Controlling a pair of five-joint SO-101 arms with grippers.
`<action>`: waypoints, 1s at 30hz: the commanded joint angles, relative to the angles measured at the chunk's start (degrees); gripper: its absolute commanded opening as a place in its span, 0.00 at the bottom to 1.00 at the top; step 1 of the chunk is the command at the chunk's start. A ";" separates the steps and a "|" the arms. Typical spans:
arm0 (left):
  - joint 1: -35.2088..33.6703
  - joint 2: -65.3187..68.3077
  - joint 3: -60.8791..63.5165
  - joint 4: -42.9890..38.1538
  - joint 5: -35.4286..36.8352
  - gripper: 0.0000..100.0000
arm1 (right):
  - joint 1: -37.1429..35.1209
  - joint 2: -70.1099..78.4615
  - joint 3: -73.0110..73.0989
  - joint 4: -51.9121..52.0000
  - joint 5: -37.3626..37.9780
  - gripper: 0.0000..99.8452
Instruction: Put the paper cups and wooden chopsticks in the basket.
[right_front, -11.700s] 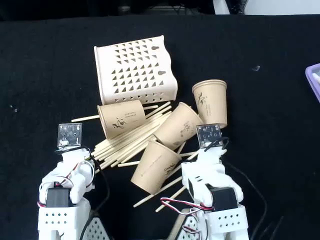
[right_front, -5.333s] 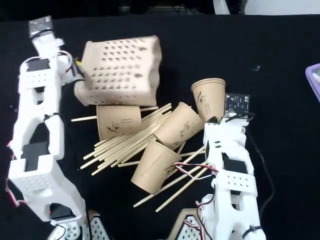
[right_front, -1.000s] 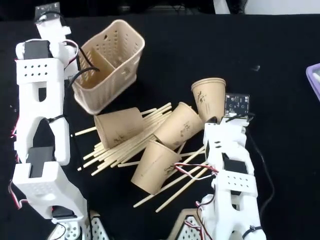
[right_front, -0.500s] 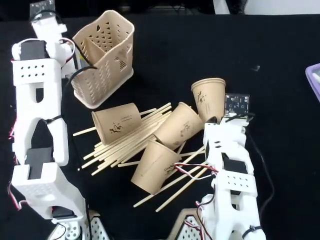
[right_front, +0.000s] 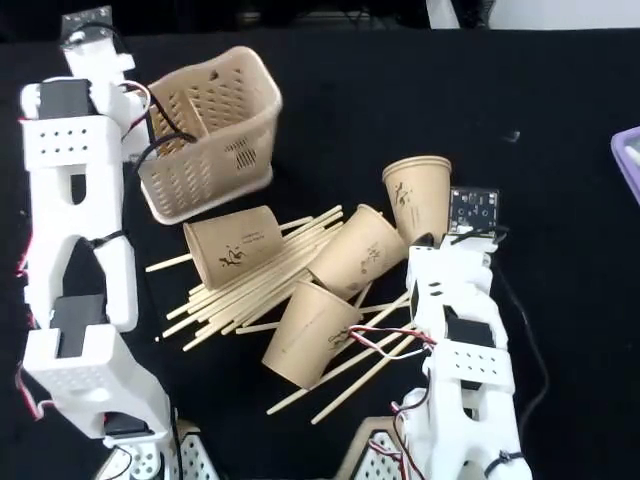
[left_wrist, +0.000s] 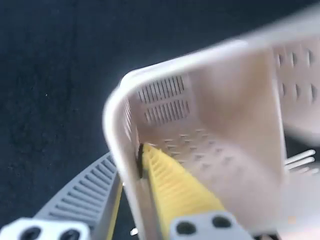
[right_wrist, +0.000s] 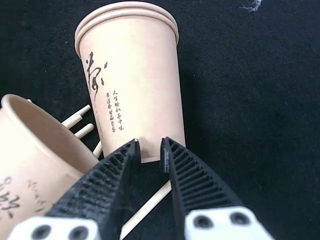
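Observation:
The beige perforated basket (right_front: 215, 140) stands at the back left, mouth up and tilted. My left gripper (right_front: 150, 128) is shut on its wall, the yellow finger (left_wrist: 170, 185) inside the basket (left_wrist: 225, 125) and the grey finger (left_wrist: 85, 197) outside. Several paper cups lie in the middle: one (right_front: 235, 245) by the basket, one (right_front: 358, 250) further right, one (right_front: 310, 332) nearer the front and one (right_front: 420, 200) at the right. Wooden chopsticks (right_front: 250, 290) lie under and around them. My right gripper (right_wrist: 150, 143) sits at the base of the right-hand cup (right_wrist: 132, 80), slightly open and holding nothing.
A purple tray (right_front: 628, 160) pokes in at the right edge. A small pale speck (right_front: 512, 136) lies on the black cloth (right_front: 450, 90). A few chopsticks (right_front: 350, 375) reach toward the right arm's base.
The left arm has swung the held basket leftward and up, its mouth turning more upward. The cup beside it shifted slightly a second ago. The right arm has moved forward and slightly up.

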 joint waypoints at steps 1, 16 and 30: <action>2.51 -2.55 -5.32 0.09 -3.16 0.03 | -0.97 -0.92 0.04 -0.44 0.53 0.09; 11.47 -2.55 -5.05 0.53 -5.10 0.03 | -0.97 -0.92 0.13 -0.53 0.53 0.09; 10.77 -3.16 -9.36 2.81 4.22 0.24 | -0.97 -0.92 0.13 -0.44 0.53 0.09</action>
